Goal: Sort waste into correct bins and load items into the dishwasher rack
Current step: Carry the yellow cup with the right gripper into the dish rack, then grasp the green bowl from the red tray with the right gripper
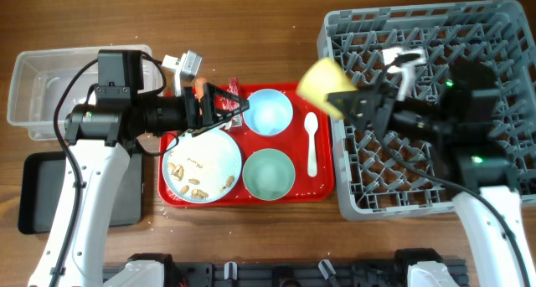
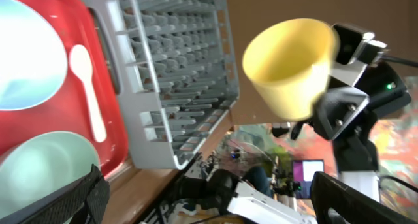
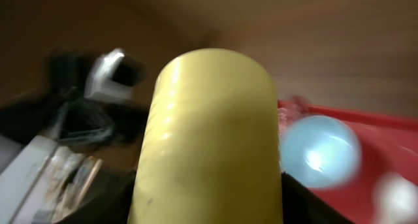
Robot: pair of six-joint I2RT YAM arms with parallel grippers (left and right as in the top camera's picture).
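My right gripper (image 1: pixel 347 101) is shut on a yellow cup (image 1: pixel 325 86) and holds it in the air between the red tray and the grey dishwasher rack (image 1: pixel 502 36). The cup fills the right wrist view (image 3: pixel 209 132) and shows in the left wrist view (image 2: pixel 290 61). My left gripper (image 1: pixel 224 108) is open and empty above the tray's back left, over the pale-blue plate (image 1: pixel 213 153) with beige crumbs (image 1: pixel 194 184). A light-blue bowl (image 1: pixel 270 111), a pale-green bowl (image 1: pixel 268 172) and a white spoon (image 1: pixel 311 143) lie on the tray. A red wrapper (image 1: pixel 235 84) peeks out behind the gripper.
The red tray (image 1: pixel 322 191) sits at centre. A clear tub (image 1: pixel 33 78) stands at the back left, with a black tray (image 1: pixel 38 203) in front of it. The small white object (image 1: pixel 186 65) by the tub is my left gripper's camera. The rack also shows in the left wrist view (image 2: pixel 176 74).
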